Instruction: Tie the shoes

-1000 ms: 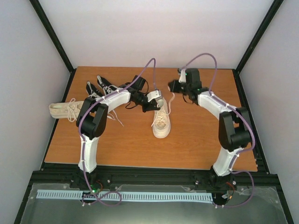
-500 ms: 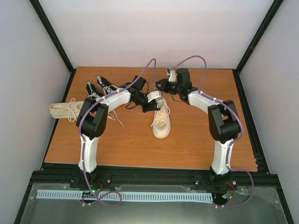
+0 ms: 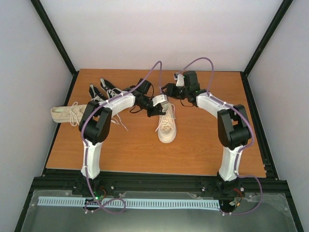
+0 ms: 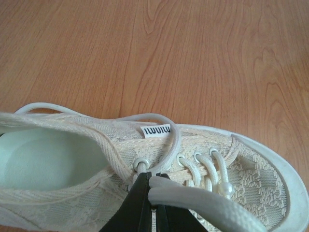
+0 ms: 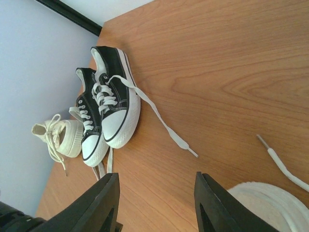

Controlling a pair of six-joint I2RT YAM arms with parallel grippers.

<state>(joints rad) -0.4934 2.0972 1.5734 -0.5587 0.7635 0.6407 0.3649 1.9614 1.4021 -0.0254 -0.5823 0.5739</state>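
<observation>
A cream shoe (image 3: 167, 126) lies mid-table, toe toward me. My left gripper (image 3: 158, 104) is over its tongue end, shut on a pale lace (image 4: 203, 200) beside the top eyelets, as the left wrist view (image 4: 154, 193) shows. My right gripper (image 3: 167, 89) hovers just behind the shoe's heel, open and empty (image 5: 157, 203). The shoe's edge (image 5: 270, 203) and a loose lace end (image 5: 282, 164) show at the right wrist view's lower right. Two black shoes (image 3: 108, 89) with white toe caps (image 5: 113, 104) lie at the back left. The second cream shoe (image 3: 65, 114) lies at the far left.
A black shoe's long white lace (image 5: 164, 125) trails over the wooden table (image 3: 207, 145) toward the middle. Black frame posts and white walls close in the table's back and sides.
My right gripper has swung left from the back right to just behind the cream shoe's heel. My left arm and the shoes have stayed put.
</observation>
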